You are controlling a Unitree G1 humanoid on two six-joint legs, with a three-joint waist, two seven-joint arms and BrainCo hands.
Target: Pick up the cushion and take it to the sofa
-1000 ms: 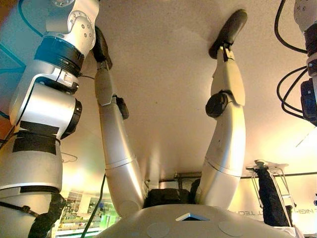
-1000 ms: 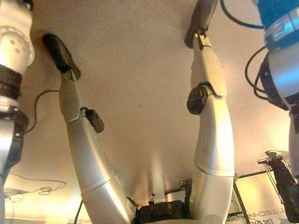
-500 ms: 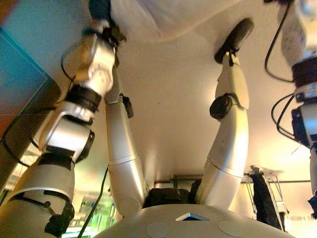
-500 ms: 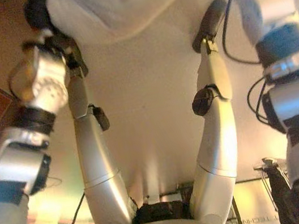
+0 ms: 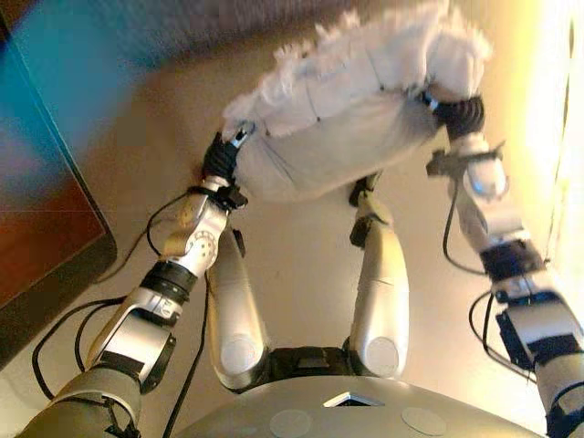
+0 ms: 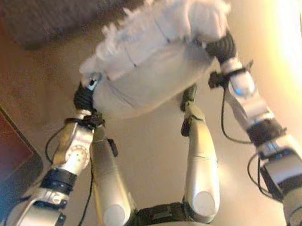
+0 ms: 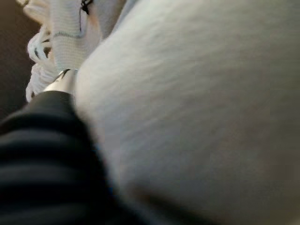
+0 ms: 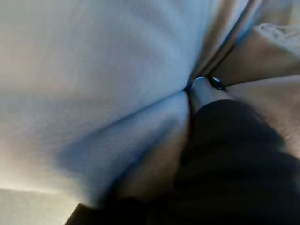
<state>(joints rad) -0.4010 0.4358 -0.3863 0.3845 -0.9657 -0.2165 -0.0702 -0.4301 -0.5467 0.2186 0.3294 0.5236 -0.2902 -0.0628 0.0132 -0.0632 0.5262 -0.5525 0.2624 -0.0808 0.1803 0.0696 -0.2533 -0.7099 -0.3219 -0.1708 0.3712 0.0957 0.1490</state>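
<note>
you have the plump white fabric cushion with a shaggy fringed edge (image 5: 351, 100) held off the floor between your left hand (image 5: 224, 157) and right hand (image 5: 464, 117); whether either hand's fingers grip, i cannot tell.

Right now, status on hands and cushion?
Left hand and right hand pressed against opposite ends of the cushion, fingers hidden. Cushion held up off the floor. Nothing seen blocking.

Two eye views from the head, looking steeply down, set slightly apart; both sharing the cushion (image 5: 351, 109), left hand (image 5: 222, 161), right hand (image 5: 461, 116) and floor (image 5: 301, 246). Each wrist view pressed very close against the cushion, dark hand cover filling a corner.
</note>
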